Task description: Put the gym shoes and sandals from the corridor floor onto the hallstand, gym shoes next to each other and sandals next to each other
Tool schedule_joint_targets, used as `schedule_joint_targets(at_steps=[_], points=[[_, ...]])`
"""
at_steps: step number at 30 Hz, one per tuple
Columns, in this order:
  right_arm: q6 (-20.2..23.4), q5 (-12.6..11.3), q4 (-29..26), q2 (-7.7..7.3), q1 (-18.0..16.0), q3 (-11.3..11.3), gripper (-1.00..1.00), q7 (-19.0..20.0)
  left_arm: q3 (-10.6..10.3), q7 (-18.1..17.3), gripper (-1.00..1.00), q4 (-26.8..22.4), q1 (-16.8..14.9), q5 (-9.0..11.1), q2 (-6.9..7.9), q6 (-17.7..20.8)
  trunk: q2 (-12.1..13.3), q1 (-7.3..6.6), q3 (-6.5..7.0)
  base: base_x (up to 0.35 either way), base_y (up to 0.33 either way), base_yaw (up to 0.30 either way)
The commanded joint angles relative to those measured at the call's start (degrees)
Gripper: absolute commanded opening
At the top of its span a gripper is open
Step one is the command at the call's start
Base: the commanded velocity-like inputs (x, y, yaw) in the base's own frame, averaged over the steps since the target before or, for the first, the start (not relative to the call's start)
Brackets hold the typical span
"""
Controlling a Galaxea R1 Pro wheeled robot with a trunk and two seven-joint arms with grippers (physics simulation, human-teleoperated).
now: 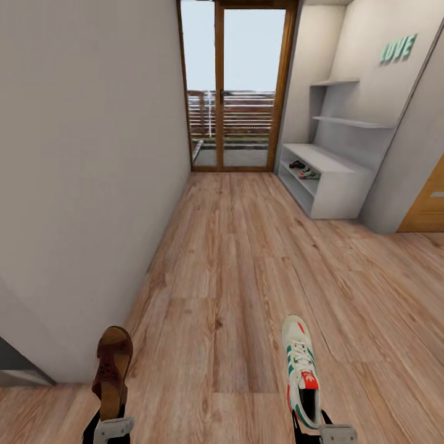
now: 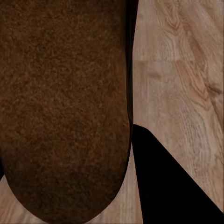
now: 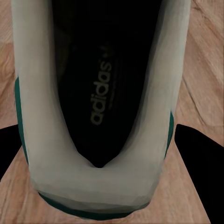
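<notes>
At the near edge of the head view, the left gripper is holding a flat brown open sandal with a tan footbed by its heel end, and the toe is pointing away toward the far end of the corridor. In the left wrist view the brown sole of this sandal is lying along the fingers, with the floor beside it. The right gripper is clenching the heel of a white lace-up gym shoe with green stripes and a red tongue patch; the right wrist view is looking into its dark opening, with one finger sitting outside the shoe on each side of the heel.

Both shoes are being carried above the light brown wood-plank corridor floor. The sandal is looking light and thin, and it may be bending or swinging when held only at one end. The gym shoe is looking stiffer at the heel, so this is a good place to hold, though the toe is hanging far out.

The pale grey-white hallstand with open shelves is standing well apart, far right, beside the glass door with a wooden frame. Some footwear is already lying on its shelf; which kind, I cannot tell.
</notes>
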Motion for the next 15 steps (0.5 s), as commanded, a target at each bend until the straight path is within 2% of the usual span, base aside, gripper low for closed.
schedule_joint_targets(at_steps=[1,15], points=[[-0.15,0.61,0.02,0.06,-0.04,-0.25,-1.00,-0.27,0.17,0.05,-1.00,0.02,-0.03,-0.40,-0.02,-0.14,-0.02,0.02,-0.05,0.339,0.000,0.000],[-0.15,0.61,0.02,0.06,-0.04,-0.25,-1.00,-0.27,0.17,0.05,-1.00,0.02,-0.03,-0.40,0.02,-0.14,-0.02,0.02,-0.05,0.339,0.000,0.000]])
